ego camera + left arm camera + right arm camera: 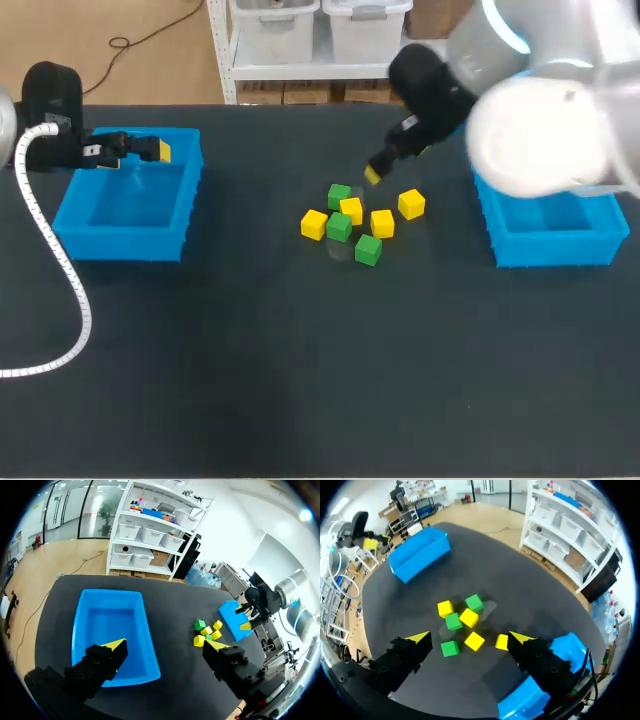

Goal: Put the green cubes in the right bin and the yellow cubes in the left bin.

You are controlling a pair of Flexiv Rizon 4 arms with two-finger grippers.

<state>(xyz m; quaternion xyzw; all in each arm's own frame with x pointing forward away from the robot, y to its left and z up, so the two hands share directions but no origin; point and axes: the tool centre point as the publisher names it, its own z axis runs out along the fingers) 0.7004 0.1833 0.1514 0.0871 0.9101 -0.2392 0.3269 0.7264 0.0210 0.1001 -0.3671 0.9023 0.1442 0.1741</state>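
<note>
Well apart, the right gripper's [470, 639] jaws hang empty above the cubes [469, 617], three green and four yellow, bunched close together. Left of the cubes, the left gripper [166, 646] gapes empty over the left bin's [109, 592] edge. The right bin [555, 247] sits right of the cubes.

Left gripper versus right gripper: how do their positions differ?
The left gripper hangs over the back rim of the blue plastic left bin; the right gripper hangs over the cluster of green and yellow cubes mid-table. The left gripper has no cube near; the right gripper has seven close by. Both are open and empty.
</note>
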